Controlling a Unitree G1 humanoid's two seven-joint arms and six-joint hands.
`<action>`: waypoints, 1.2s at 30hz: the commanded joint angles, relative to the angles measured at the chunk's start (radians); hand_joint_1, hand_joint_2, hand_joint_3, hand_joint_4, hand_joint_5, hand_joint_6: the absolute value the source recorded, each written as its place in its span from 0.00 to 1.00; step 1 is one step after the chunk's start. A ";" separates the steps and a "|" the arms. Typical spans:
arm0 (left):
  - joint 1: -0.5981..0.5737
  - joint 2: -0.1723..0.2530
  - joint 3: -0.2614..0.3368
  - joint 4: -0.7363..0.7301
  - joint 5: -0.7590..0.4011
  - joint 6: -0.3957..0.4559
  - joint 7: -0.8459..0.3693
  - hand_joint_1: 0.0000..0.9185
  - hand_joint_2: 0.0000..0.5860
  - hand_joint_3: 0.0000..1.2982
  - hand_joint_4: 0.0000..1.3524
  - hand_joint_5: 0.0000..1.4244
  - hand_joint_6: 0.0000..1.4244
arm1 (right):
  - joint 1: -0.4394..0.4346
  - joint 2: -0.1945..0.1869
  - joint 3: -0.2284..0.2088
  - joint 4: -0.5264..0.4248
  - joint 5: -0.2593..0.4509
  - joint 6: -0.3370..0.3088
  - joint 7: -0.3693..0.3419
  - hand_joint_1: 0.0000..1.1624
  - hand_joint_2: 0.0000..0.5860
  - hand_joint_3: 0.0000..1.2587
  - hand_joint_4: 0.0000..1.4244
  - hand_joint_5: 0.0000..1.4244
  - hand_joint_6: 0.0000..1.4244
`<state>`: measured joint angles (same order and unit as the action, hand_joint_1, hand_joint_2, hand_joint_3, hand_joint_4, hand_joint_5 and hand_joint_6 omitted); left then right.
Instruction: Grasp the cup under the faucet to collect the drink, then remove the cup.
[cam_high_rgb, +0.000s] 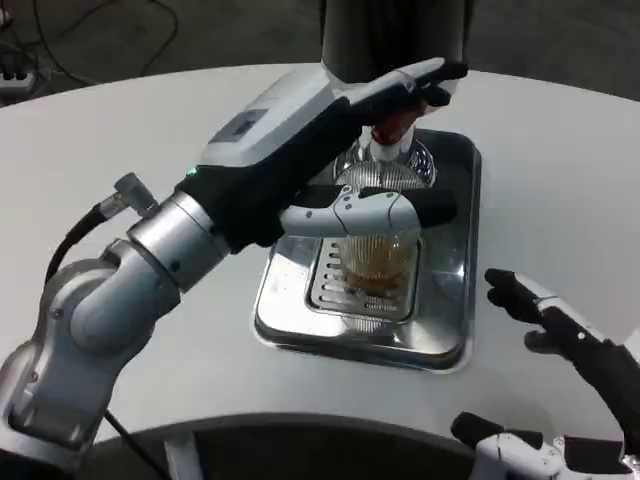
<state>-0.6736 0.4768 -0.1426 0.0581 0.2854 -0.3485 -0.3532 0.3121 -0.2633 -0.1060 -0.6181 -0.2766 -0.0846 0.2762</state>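
1. We find the left hand (365, 165) up at the faucet's red handle, above the cup (378, 262), fingers spread.
2. The cup stands on the grille of the steel drip tray (448, 300), beneath the faucet (392, 130), and holds some amber drink.
3. The right hand (560, 330) hovers apart above the worktop (560, 180), fingers spread, holding nothing.
4. We judge collection to be under way. We advise keeping the cup upright and centred under the faucet, then lifting it straight and slowly to avoid spilling.
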 joint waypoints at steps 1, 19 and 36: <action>0.050 0.025 -0.028 0.035 0.027 0.014 -0.039 0.00 0.14 0.10 0.15 0.17 0.11 | -0.042 0.069 0.066 0.065 0.008 0.027 -0.065 0.65 0.33 0.08 0.09 0.09 0.14; 0.048 0.019 -0.035 0.065 0.029 0.002 -0.029 0.00 0.13 0.10 0.14 0.17 0.10 | -0.228 0.191 0.188 0.267 -0.017 0.063 -0.227 0.67 0.30 0.08 0.08 0.08 0.14; 0.027 0.031 -0.047 0.126 0.045 -0.052 -0.007 0.00 0.13 0.10 0.14 0.17 0.10 | -0.333 0.221 0.212 0.390 -0.018 0.062 -0.291 0.67 0.30 0.10 0.10 0.08 0.14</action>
<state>-0.6892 0.4829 -0.1537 0.1350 0.2850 -0.4158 -0.3204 -0.0007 -0.0515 0.0993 -0.2588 -0.2925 -0.0280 0.0038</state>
